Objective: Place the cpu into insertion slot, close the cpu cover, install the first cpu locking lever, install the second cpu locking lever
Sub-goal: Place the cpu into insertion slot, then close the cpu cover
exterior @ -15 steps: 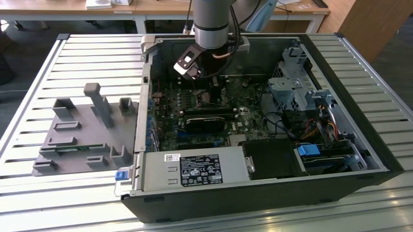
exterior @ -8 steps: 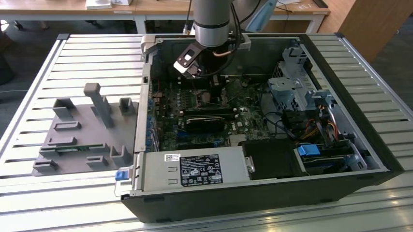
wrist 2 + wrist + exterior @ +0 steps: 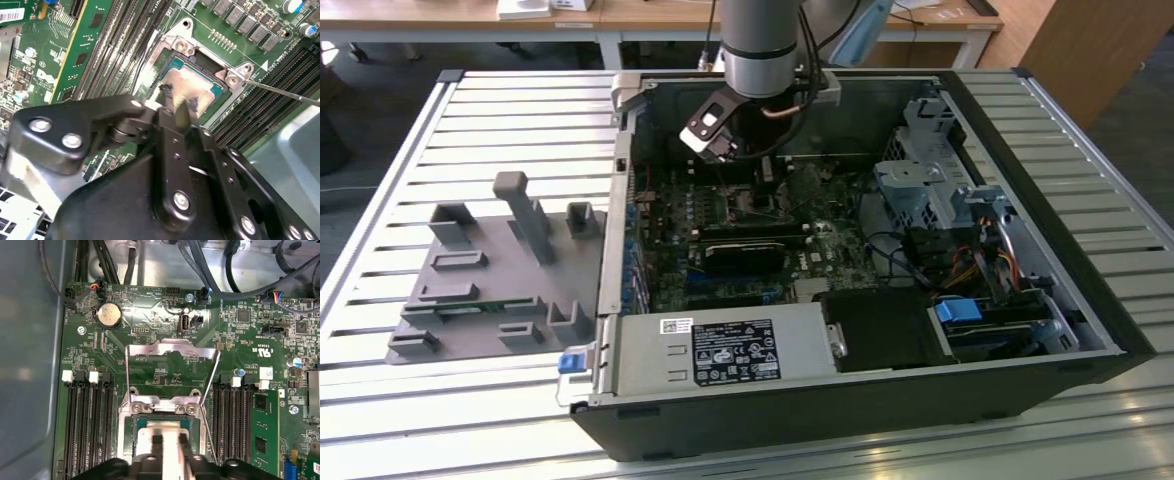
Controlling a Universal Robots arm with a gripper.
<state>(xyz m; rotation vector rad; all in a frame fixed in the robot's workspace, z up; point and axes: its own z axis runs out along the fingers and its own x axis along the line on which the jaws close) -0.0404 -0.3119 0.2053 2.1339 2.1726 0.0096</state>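
The cpu (image 3: 195, 87) has a pale metal top and lies inside the insertion slot (image 3: 235, 77) on the green motherboard. My gripper (image 3: 178, 96) hangs directly over the chip's near edge; contact cannot be judged. In the first wrist view the cpu (image 3: 147, 432) shows under the gripper (image 3: 170, 440), inside the insertion slot (image 3: 160, 409). The cpu cover (image 3: 172, 347) stands raised behind the slot. Thin wire locking levers (image 3: 212, 405) stick up beside it, and one lever (image 3: 280, 90) runs off to the side. In the exterior view the gripper (image 3: 754, 165) reaches down into the open computer case.
Black memory slots (image 3: 87, 430) flank the socket on both sides, with a green card (image 3: 262, 430) standing in one. Cables (image 3: 210, 270) run along the case wall. A grey power-supply box (image 3: 720, 350), a drive cage (image 3: 921, 180) and a grey parts fixture (image 3: 494, 270) also show.
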